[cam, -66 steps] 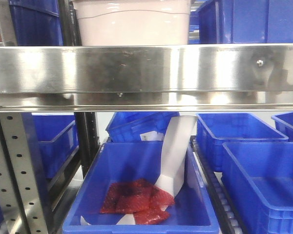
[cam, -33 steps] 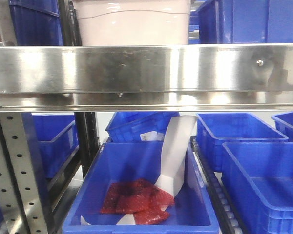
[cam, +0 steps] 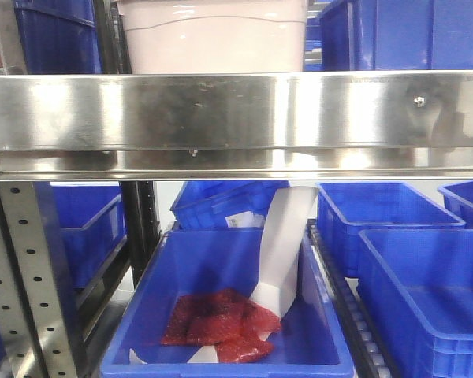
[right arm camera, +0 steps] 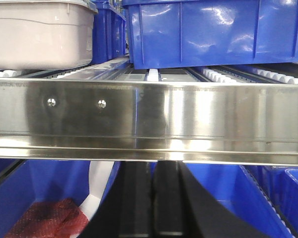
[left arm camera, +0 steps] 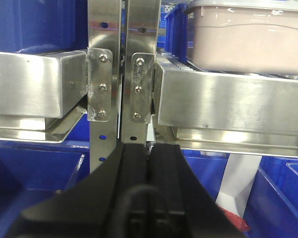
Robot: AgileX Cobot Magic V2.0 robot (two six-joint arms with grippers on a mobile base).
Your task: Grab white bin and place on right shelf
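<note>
Both grippers, left and right, closed, empty | white bin on right shelf, above them

Both the left gripper and right gripper have matte black, smooth-sided fingers flaring into broad black bodies.

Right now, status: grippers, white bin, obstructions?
Left gripper shut, empty. Right gripper shut, empty. Pale pinkish-white plastic bin on shelf rollers behind shiny stainless-steel beam. Beam between grippers and bin.
</note>
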